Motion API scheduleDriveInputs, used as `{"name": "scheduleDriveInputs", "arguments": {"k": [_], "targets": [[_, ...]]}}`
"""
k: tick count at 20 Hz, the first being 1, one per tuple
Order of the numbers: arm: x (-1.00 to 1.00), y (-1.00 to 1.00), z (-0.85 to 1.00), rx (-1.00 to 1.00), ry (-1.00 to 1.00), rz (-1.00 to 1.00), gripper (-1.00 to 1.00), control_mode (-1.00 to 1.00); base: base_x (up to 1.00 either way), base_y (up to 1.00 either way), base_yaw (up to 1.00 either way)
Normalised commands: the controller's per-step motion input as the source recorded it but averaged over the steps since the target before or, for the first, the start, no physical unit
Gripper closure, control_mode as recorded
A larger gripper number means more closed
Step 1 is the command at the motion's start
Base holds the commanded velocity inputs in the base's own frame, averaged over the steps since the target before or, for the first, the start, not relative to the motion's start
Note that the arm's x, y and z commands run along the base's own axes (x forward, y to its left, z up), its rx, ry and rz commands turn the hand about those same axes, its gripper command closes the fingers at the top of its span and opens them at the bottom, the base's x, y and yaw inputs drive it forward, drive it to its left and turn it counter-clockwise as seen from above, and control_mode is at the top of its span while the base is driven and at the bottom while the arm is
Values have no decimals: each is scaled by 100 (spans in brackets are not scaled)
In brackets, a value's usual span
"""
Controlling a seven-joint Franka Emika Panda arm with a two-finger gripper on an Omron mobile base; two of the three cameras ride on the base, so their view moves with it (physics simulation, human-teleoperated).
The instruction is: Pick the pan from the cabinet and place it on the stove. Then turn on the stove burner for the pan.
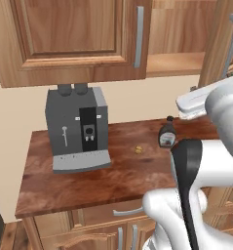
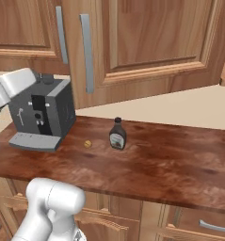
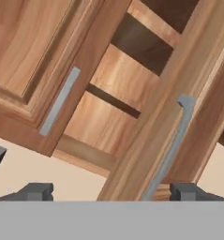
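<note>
The cabinet (image 3: 114, 70) of reddish-brown wood fills the hand view, tilted. One door stands swung open, showing bare wooden shelves (image 3: 112, 101) inside. That open door's grey bar handle (image 3: 173, 140) runs down toward my right fingertip (image 3: 188, 191). My gripper (image 3: 112, 192) is open, fingertips far apart, nothing between them, a short way in front of the cabinet. In the left base view the open cabinet shelf (image 1: 176, 62) sits at the upper right, beside the closed door's handle (image 1: 139, 36). The pan is hidden. The stove is out of view.
A grey coffee machine (image 1: 76, 129) stands on the wooden counter (image 1: 113, 180) below the cabinet. A dark syrup bottle (image 1: 166, 133) and a small yellow bit (image 1: 138, 150) lie to its right. The swung-out door (image 2: 151, 42) hangs over the counter. Drawers with curved handles (image 2: 215, 227) sit below.
</note>
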Motion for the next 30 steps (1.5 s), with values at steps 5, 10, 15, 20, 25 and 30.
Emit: {"name": "scheduleDriveInputs", "arguments": {"k": [5,10,15,20,25,30], "targets": [[51,21,-10,-25,16,-20,-100,-100,0,0,0],[67,3,-12,-20,17,-18,-100,-100,0,0,0],[64,-3,-13,-15,17,-15,-100,-100,0,0,0],[47,-18,-15,-7,20,-15,-100,-100,0,0,0],[29,-37,-14,-1,23,-18,-100,-100,0,0,0],[5,-45,-17,0,20,-19,-100,-100,0,0,0]]}}
